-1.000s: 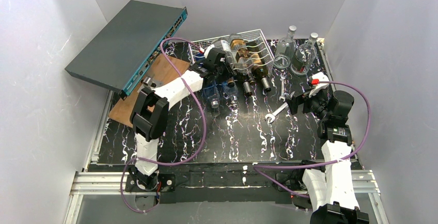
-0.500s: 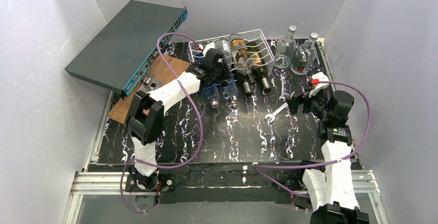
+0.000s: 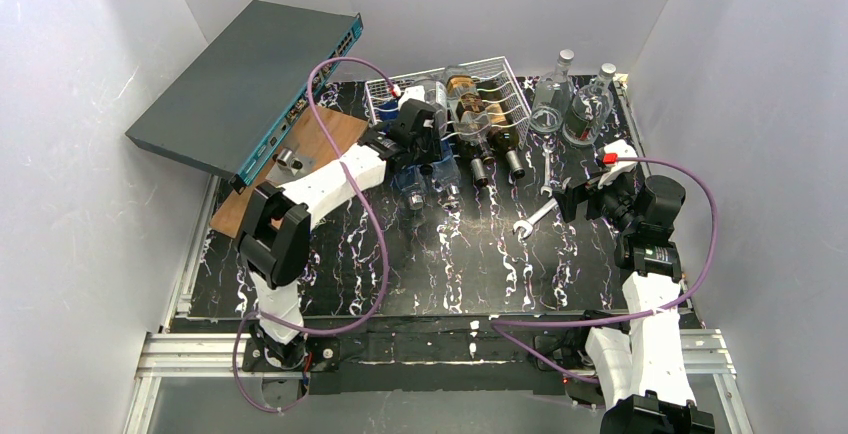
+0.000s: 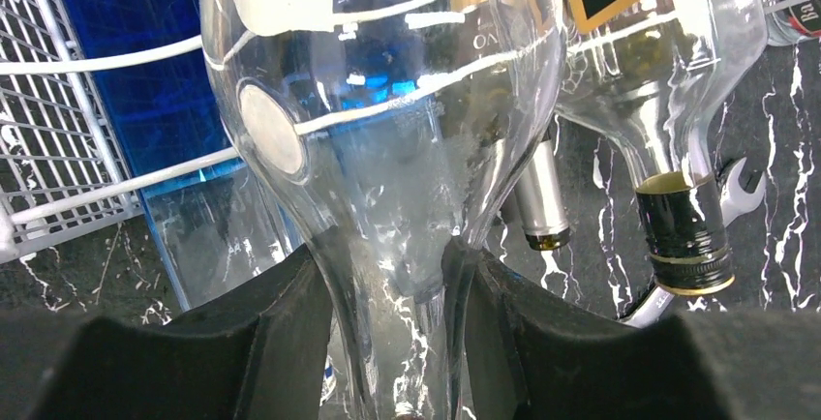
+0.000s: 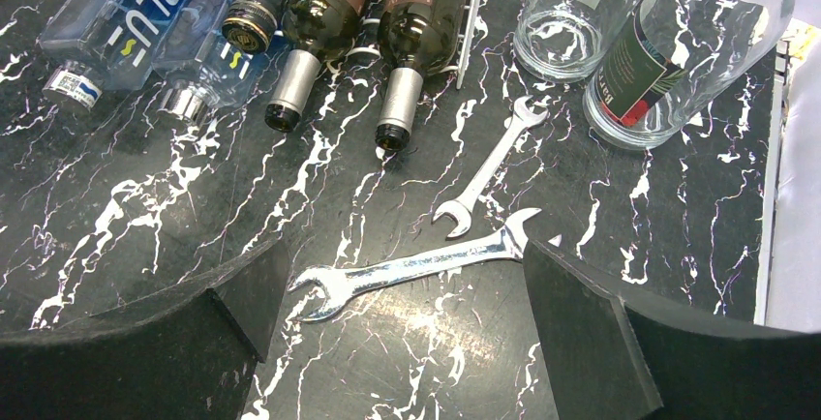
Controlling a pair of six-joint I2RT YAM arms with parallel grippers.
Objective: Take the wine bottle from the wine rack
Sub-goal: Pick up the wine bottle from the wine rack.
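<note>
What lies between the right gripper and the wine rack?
Two wrenches: a large wrench nearest the right gripper, and a small wrench beyond it toward the wine rack. The right wrist view shows both clearly.

The clear bottle (image 4: 387,178) is cut off top and bottom.

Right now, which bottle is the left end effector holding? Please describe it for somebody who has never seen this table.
Find the white wire wine rack at the back of the table and go to its left part. There the left end effector is closed on the neck of a lying clear bottle. Its glass is colourless, while the neighbouring bottle wears a black cap.
</note>
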